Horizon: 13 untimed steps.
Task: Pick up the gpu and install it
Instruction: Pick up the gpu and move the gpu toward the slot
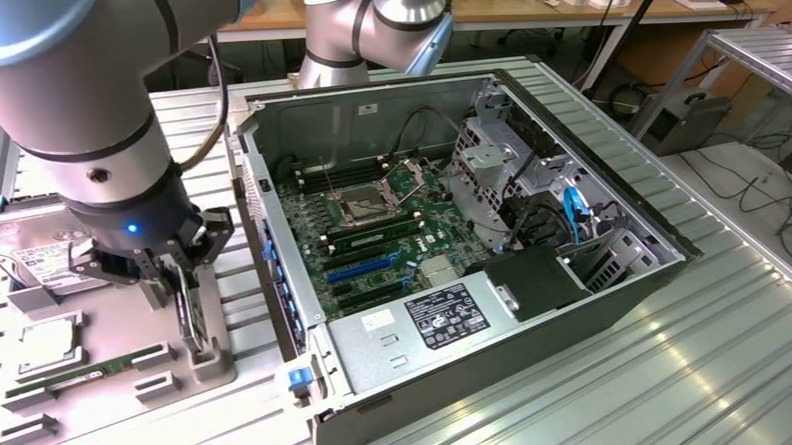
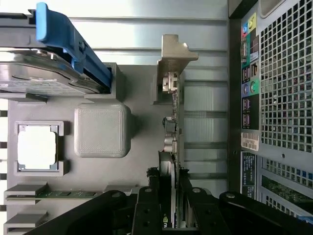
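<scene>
Pick-up step in hand. At lower left, the gripper (image 1: 173,278) had its jaws closed narrowly on the upright gpu (image 2: 173,122), which sat in the grey holder (image 1: 225,360). Judged: clearing the holder called for a straight pull.

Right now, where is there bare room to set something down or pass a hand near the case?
Free: the ribbed table on the exterior view's right of the case. Narrow: the table strip between tray and case. Crowded: the tray, with hard drive, processor, memory stick and the end effector gripping the gpu.
</scene>
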Each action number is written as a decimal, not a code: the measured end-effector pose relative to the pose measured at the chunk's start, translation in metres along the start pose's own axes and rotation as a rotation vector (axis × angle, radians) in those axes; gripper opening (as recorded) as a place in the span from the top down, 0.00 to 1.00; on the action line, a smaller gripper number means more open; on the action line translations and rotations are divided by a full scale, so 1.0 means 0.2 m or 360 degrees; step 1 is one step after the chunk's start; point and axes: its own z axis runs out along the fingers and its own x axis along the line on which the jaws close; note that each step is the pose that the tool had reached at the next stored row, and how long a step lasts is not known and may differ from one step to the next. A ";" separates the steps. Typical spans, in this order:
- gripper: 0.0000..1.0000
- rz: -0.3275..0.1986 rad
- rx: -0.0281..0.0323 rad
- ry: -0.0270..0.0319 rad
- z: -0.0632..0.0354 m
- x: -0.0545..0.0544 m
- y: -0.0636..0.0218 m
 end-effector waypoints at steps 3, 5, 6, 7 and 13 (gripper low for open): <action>0.74 -0.0001 -0.00003 0.00001 -0.065 0.00 0.005; 0.74 -0.0001 -0.00004 0.00003 -0.112 0.00 0.008; 0.74 -0.0001 -0.00006 0.00002 -0.135 0.00 0.010; 0.74 -0.0001 -0.00005 0.00004 -0.156 -0.01 0.011; 0.74 -0.0001 -0.00006 0.00005 -0.325 -0.02 0.020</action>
